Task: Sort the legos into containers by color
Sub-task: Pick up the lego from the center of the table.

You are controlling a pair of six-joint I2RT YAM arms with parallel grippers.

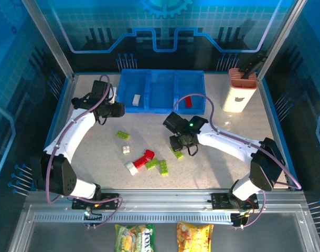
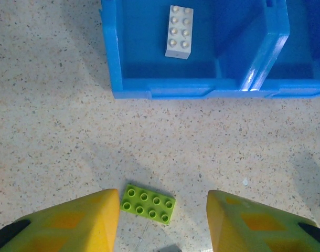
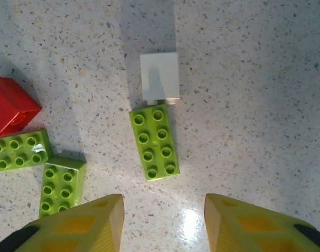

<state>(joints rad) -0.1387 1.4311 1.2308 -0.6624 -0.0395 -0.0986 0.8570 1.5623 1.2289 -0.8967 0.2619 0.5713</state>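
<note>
Blue tray (image 1: pixel 161 110) stands at the far side of the worktop (image 1: pixel 212 173), with three compartments side by side. One white brick (image 1: pixel 136 98) lies in the left compartment and one red brick (image 1: pixel 188 101) in the right; the middle one looks bare. That suggests it is kept for green.

Left jaws hang just off the tray's near wall, parted, with nothing held. The yellow fingers (image 2: pixel 71 220) straddle a flat lime green brick (image 2: pixel 148 203) lying studs up on the worktop, probably lined up for a pick.

Right jaws are also parted and empty, poised over another green brick (image 3: pixel 156 142), studs up, its far end touching a plain white brick (image 3: pixel 159 76). Closing here risks nudging the white one.

Other pieces are loose mid-worktop: two red bricks, a white brick and two more green bricks (image 3: pixel 18 150) (image 3: pixel 60 189) set close together.

All bricks are small, glossy and hard-edged. Most of the sorting is not yet done.
</note>
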